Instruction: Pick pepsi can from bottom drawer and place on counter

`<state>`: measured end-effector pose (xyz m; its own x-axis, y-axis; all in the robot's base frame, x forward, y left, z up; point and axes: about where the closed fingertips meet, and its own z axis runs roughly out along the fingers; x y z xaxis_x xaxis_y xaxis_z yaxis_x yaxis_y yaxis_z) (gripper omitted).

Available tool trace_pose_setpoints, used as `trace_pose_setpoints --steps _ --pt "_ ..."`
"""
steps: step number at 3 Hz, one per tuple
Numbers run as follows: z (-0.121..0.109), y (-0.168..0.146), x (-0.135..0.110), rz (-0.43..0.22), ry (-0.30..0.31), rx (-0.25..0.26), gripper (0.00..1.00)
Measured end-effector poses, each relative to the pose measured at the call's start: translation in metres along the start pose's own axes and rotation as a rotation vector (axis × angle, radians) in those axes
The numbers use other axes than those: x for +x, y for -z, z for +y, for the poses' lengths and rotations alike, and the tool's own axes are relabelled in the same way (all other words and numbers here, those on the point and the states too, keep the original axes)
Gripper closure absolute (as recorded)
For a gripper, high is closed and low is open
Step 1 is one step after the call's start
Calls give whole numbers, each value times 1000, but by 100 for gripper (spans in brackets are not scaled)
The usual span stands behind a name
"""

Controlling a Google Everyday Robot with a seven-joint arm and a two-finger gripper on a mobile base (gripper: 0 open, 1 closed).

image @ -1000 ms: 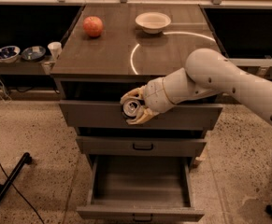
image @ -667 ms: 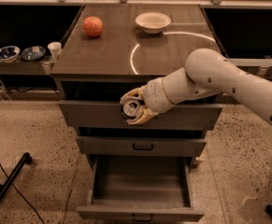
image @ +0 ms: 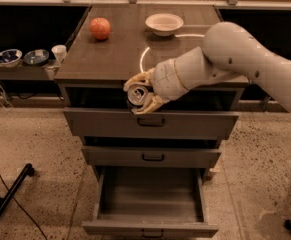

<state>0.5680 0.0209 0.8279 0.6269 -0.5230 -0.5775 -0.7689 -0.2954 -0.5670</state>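
Observation:
My gripper point(image: 139, 94) is shut on the pepsi can point(image: 136, 95), whose silver top faces the camera; its dark body is mostly hidden by the fingers. It hangs in front of the cabinet at the counter's front edge, level with the top drawer. The counter point(image: 110, 54) is a dark glossy top with a curved light reflection. The bottom drawer point(image: 150, 227) is pulled fully open below and looks empty inside.
An orange-red fruit point(image: 100, 28) sits at the counter's back left and a white bowl point(image: 164, 23) at the back centre. A side shelf on the left holds small bowls point(image: 7, 57) and a cup point(image: 59, 52). A black stand leg point(image: 10, 194) lies on the floor at left.
The gripper with the can has risen a little, from the top drawer's front to the level of the counter's edge.

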Motion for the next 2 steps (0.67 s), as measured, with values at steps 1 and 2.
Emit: trace_pose_setpoints --steps 1,2 --pt "-22 24 -16 4 25 6 100" --pt "-44 36 -15 -8 -28 13 100"
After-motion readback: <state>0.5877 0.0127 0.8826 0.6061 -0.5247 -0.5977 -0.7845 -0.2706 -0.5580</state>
